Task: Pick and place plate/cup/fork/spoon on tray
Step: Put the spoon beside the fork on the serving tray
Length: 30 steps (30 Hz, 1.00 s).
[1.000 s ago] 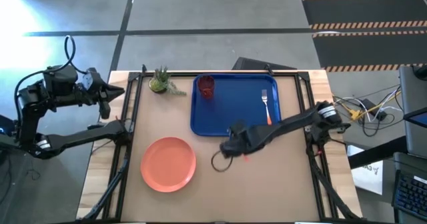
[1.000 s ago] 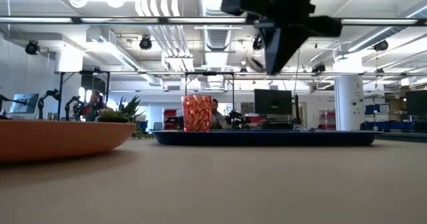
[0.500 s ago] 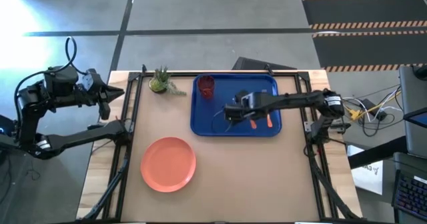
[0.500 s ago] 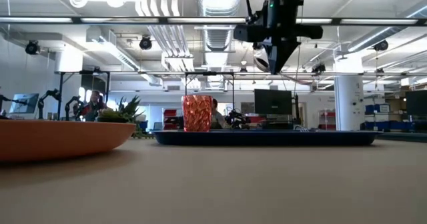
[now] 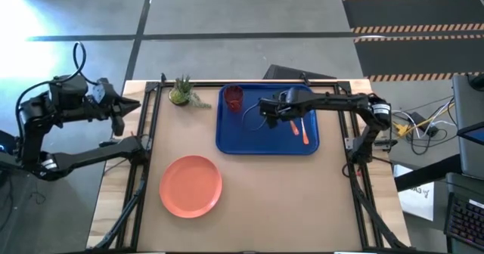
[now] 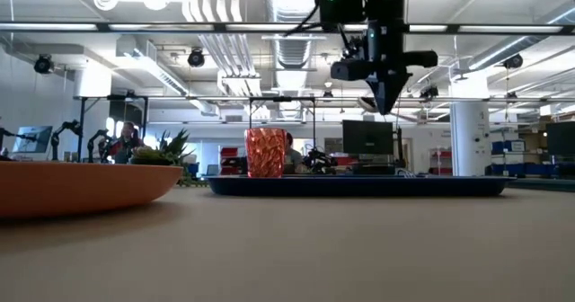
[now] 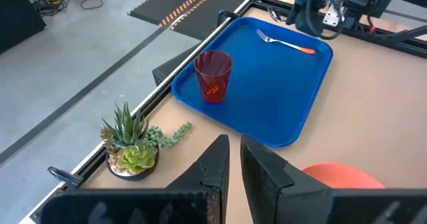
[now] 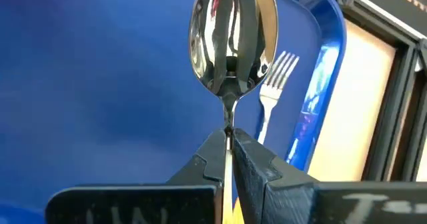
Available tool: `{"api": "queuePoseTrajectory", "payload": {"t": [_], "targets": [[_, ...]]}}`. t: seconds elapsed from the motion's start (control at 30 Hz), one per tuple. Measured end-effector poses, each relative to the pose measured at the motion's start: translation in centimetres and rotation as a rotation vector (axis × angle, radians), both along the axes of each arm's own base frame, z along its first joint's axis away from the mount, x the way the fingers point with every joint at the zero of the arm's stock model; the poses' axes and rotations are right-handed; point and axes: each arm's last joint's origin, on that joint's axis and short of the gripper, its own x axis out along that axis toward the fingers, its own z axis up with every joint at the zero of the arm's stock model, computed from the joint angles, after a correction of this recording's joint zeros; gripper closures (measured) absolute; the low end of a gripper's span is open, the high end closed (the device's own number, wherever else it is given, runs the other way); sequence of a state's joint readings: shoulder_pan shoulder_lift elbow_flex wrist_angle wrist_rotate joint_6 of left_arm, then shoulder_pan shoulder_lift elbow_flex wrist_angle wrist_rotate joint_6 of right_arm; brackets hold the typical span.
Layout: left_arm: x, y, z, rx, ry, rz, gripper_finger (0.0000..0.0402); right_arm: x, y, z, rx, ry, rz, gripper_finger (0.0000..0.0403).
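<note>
Right gripper (image 8: 227, 144) hung above tray (image 5: 242, 137), jaws clamped on spoon (image 8: 230, 41) neck, bowl pointing to the back, near fork (image 8: 275, 84). Fork lay on tray by its right rim, orange handle toward front. Cup (image 5: 234, 98) stood upright in tray's far-left corner. Plate (image 5: 190, 186) sat on bare surface (image 5: 287, 201), front-left of tray, well apart from it. Left gripper (image 7: 230, 167) waited off surface's left edge, jaws nearly shut, holding nothing. Small potted plant (image 5: 181, 93) stood just left of tray's far corner.
</note>
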<state>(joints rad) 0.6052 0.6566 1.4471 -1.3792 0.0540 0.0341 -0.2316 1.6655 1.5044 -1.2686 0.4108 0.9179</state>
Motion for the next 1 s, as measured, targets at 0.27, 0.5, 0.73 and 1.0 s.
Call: {"api": "queuePoseTrajectory", "payload": {"t": [0.27,0.5,0.73,1.0], "targets": [[-0.3,-0.2,0.0,0.005,-0.011,-0.004,0.0382,-0.7,-1.4,-2.8,0.065,-0.112,-0.005,0.0394],[-0.5,-0.3,0.0,0.008,-0.017,-0.004,0.0382,-2.5,-1.8,-5.2,0.105,-0.201,-0.053,0.0394],[-0.5,-0.3,0.0,0.009,-0.017,-0.003,0.0382,-5.0,-1.3,-6.9,0.105,-0.273,-0.159,0.0394],[-0.5,-0.3,0.0,0.009,-0.017,-0.003,0.0382,-7.4,-0.6,-8.1,0.084,-0.324,-0.257,0.0394]]}}
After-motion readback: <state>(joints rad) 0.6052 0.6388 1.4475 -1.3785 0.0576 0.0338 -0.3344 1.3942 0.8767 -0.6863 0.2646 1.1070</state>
